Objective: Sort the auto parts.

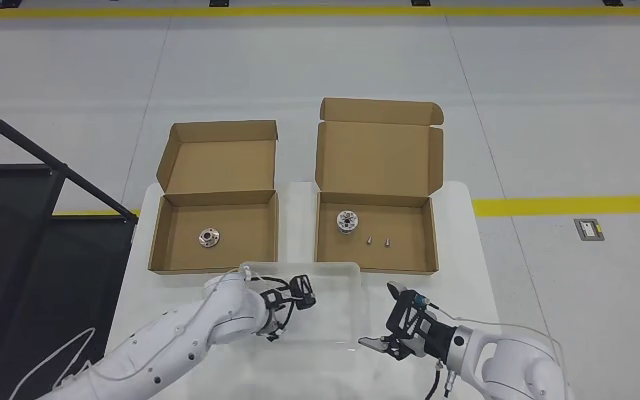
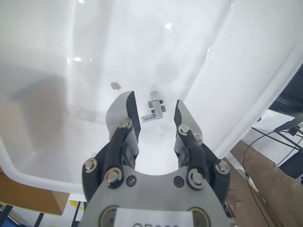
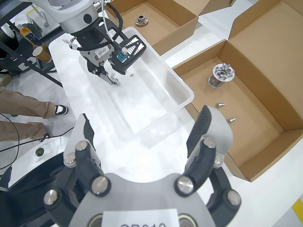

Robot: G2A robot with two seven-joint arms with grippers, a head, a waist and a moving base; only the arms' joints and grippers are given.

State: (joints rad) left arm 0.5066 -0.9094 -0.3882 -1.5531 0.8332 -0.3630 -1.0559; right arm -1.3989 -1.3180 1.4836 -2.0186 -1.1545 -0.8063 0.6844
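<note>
Surroundings: Two open cardboard boxes are being seen at the far side of the white table (image 1: 460, 260). The left box (image 1: 245, 220) is holding a flanged hub (image 1: 207, 237). The right box (image 1: 410, 225) is holding a round slotted part (image 1: 346, 220) and two screws (image 1: 369, 240) (the pair lying side by side, just near of that part).
Bin: A clear bin (image 1: 345, 268) is being seen just near of both boxes, between the two arms.
Task thing: A small metal bracket (image 2: 156, 113) is being seen flat on the bin's floor, toward its left end, with a small brown speck (image 2: 115, 85) lying near it.
In the way: The bracket is being enclosed by the bin's walls.
Left gripper (image 2: 153, 100): It is being held well above the bracket, its fingers part open with the bracket below and between their tips, so nothing is being pinched.
Right gripper (image 3: 145, 113): It is being held above the table just right of the bin, spread wide, with nothing between its pads.
Writing: A white label is being carried on each gripper's base plate, its print cut off at the edge.
</note>
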